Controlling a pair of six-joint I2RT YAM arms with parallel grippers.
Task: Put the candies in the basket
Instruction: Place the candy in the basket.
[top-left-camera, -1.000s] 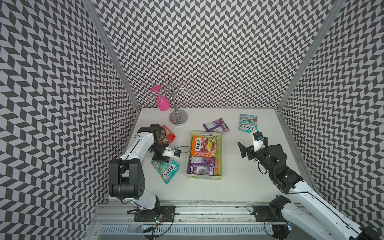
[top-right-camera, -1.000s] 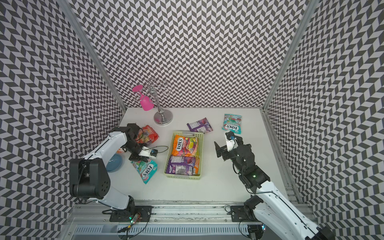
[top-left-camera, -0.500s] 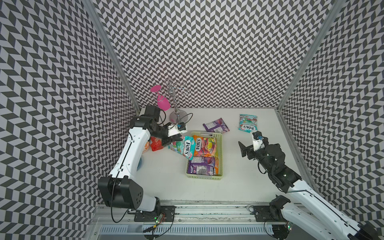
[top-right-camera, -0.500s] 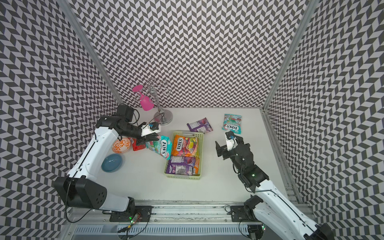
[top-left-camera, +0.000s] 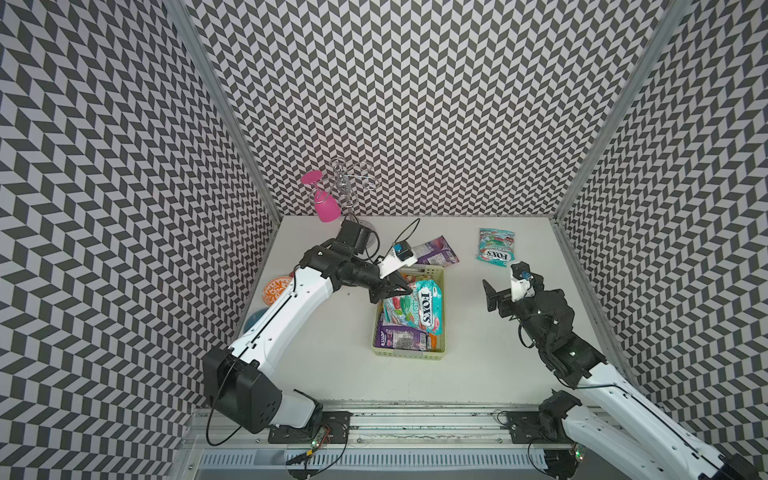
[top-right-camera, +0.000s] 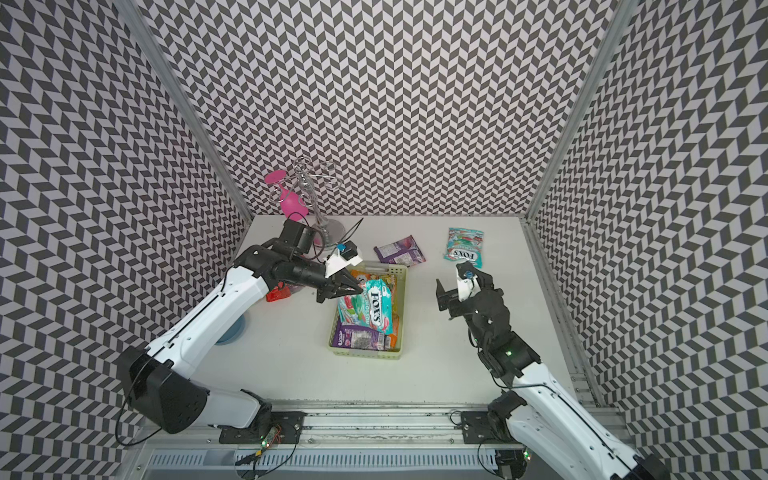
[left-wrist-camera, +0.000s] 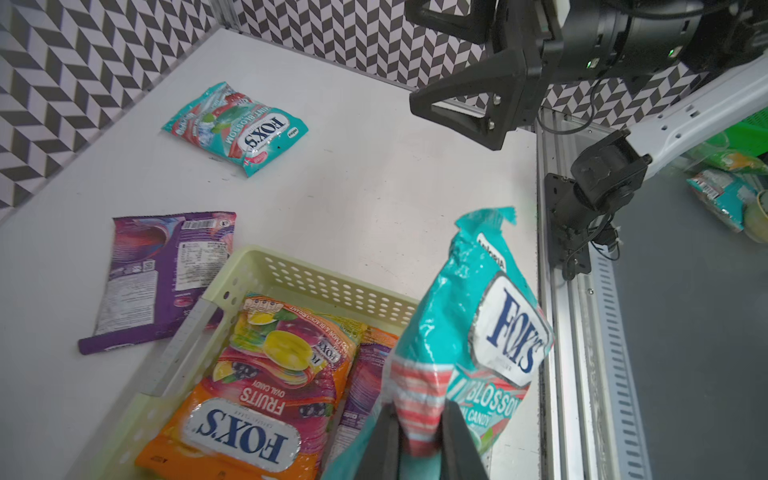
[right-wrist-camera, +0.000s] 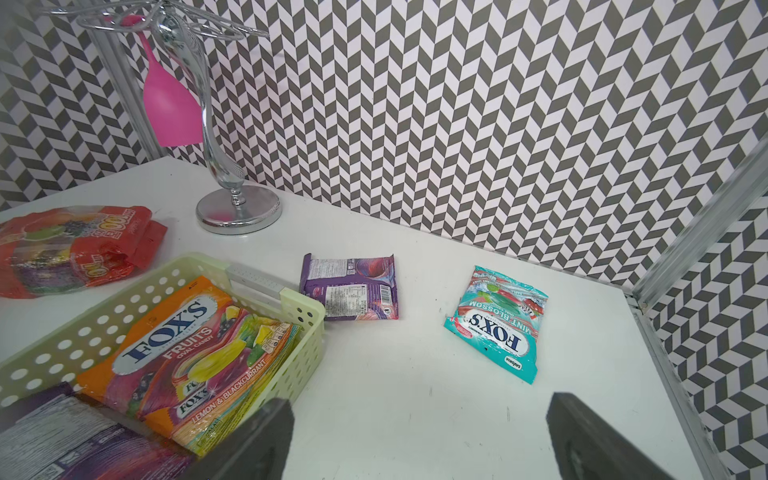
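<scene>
Black-and-white chevron walls (top-left-camera: 415, 104) around white tabletop (top-left-camera: 498, 353)

The teal bag (left-wrist-camera: 478, 332) is thin plastic, shiny and crinkly, and light glints on it. The orange bag (left-wrist-camera: 257, 386) in the basket (left-wrist-camera: 324, 286) is just as glossy, with a silver patch that looks like foil. The basket is smooth pale green plastic, a bit dull, with lots of little round holes. The counter (top-left-camera: 332, 365) is white, smooth and matt. The stand (right-wrist-camera: 239, 212) is metal, polished like a mirror. The left pincer (left-wrist-camera: 417, 409) looks like dull black plastic.
</scene>
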